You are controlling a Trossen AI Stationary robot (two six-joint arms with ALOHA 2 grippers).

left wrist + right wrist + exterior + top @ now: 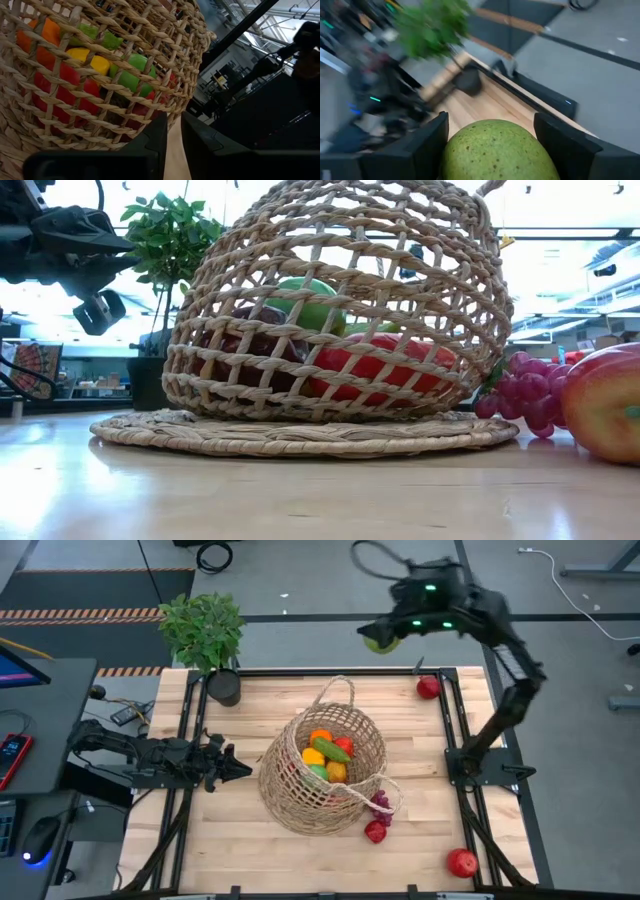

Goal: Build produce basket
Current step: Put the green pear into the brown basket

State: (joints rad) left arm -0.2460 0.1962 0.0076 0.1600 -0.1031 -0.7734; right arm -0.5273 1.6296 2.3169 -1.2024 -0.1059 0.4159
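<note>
While the left gripper rests closed beside the basket, the right gripper — raised — clamps a green apple.

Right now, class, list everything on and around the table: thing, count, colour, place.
Basket: one, tan wicker, table centre, standing upright.
Produce in basket: several, orange, yellow, green, red.
Grapes: one bunch, purple, beside the basket.
Red apples: three; one by the grapes, one at the near right corner, one at the far right edge.
Green apple: one, held.
Potted plant: one, green, far left corner.
Right gripper: raised beyond the far edge, shut on the green apple.
Left gripper: left of basket, nearly closed, empty.
</note>
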